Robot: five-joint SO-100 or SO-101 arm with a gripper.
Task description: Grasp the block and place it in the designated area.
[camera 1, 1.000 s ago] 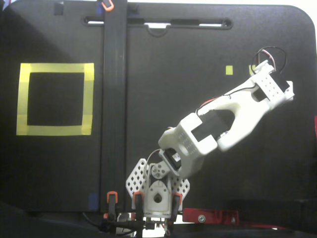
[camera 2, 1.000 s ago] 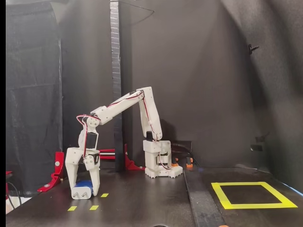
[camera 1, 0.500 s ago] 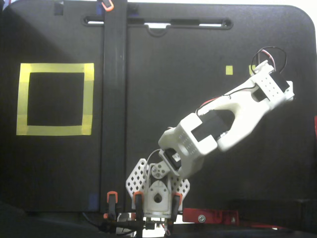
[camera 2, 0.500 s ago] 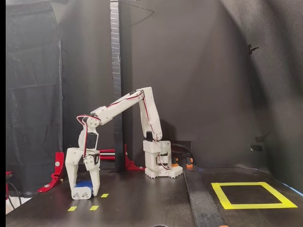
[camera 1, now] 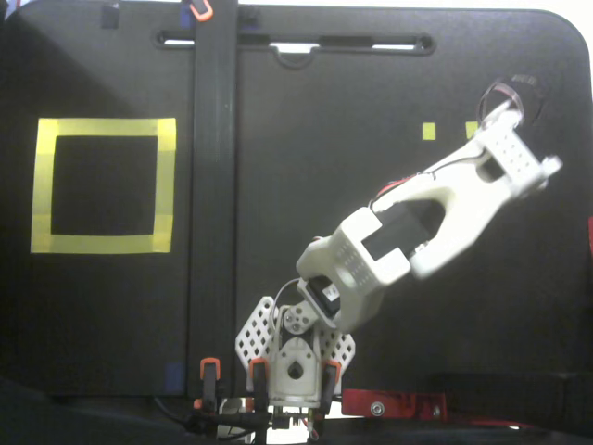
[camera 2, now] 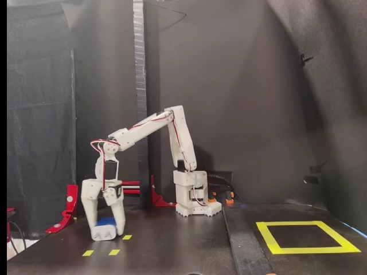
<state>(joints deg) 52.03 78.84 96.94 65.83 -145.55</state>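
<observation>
In a fixed view from the side, my white gripper (camera 2: pixel 106 229) reaches down to the table at the left. Its two fingers (camera 2: pixel 118 216) stand on either side of the dark-blue block (camera 2: pixel 105 222). The block's pale end (camera 2: pixel 103 234) rests at table level, and the fingers look closed against the block. In a fixed view from above, the gripper (camera 1: pixel 515 153) is at the far right and hides the block. The designated area, a yellow tape square (camera 1: pixel 102 243), lies far left there and at the front right in the side view (camera 2: pixel 269 236).
Small yellow tape squares lie near the gripper (camera 1: pixel 428 131) (camera 2: pixel 114 252). A black strip (camera 1: pixel 213 185) runs across the table between the arm and the yellow square. A black post (camera 2: pixel 139 86) stands behind the arm. Red clamps (camera 2: pixel 69 206) sit at the table edge by the base (camera 2: pixel 192 197).
</observation>
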